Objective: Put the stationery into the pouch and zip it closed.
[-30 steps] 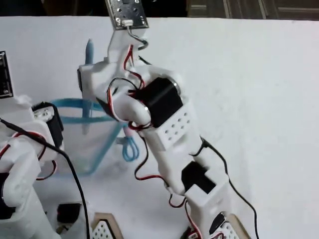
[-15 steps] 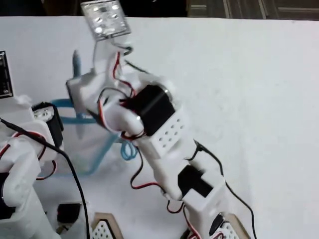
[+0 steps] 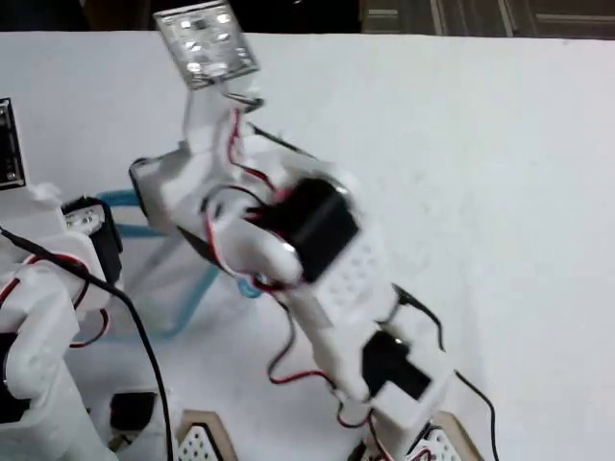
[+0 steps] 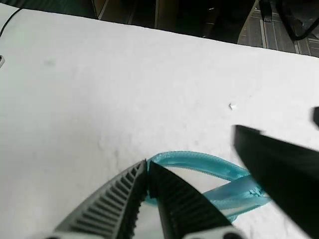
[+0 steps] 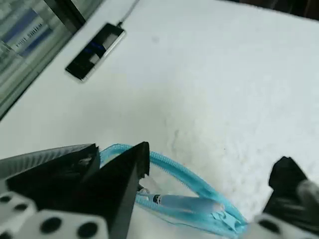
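Pinching the blue zip rim of the see-through pouch [image 4: 199, 160] with the left tool [image 4: 147, 172], carrying a pale blue pen [image 5: 184, 203] inside; can't tell for right tool [image 5: 119, 148]

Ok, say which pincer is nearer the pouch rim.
Left. The left pincer is shut on one end of the pouch rim; the right pincer hangs open by the other end, seemingly not touching.
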